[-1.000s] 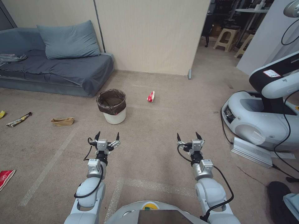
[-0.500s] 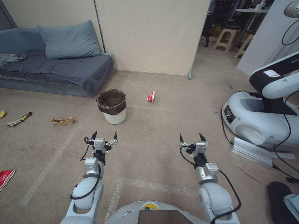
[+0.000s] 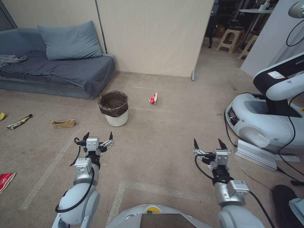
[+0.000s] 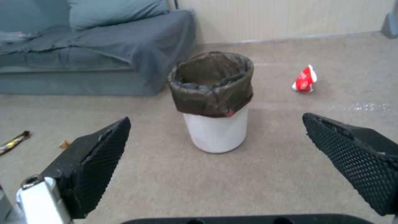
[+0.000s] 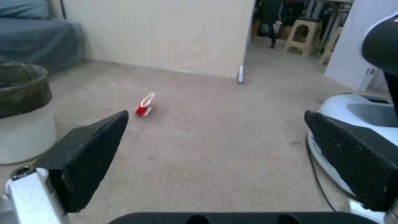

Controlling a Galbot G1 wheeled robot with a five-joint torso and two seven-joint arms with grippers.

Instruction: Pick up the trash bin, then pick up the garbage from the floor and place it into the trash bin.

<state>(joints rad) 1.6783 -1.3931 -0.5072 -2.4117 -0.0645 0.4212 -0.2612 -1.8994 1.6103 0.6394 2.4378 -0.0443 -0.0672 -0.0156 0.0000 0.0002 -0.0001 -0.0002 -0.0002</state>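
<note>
Trash bin (image 3: 113, 108) upright on the floor (image 3: 158, 133) before the sofa (image 3: 57, 71), well ahead of the left gripper (image 3: 98, 138), framed between its spread fingers (image 4: 89, 161) in the left wrist view. White bucket, dark bag folded over rim. Red wrapper (image 3: 153, 98) just beyond, lying apart. Right gripper (image 3: 207, 145) hovering over bare floor, fingers (image 5: 83, 155) likewise spread wide, holding nothing.

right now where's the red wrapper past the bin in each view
Head view: the red wrapper lies on the carpet, to the right of the trash bin.
Left wrist view: upper right, beyond the bin, above the far fingertip.
Right wrist view: left of centre, on the carpet before the wall.
Shared landmark: the trash bin.
</note>
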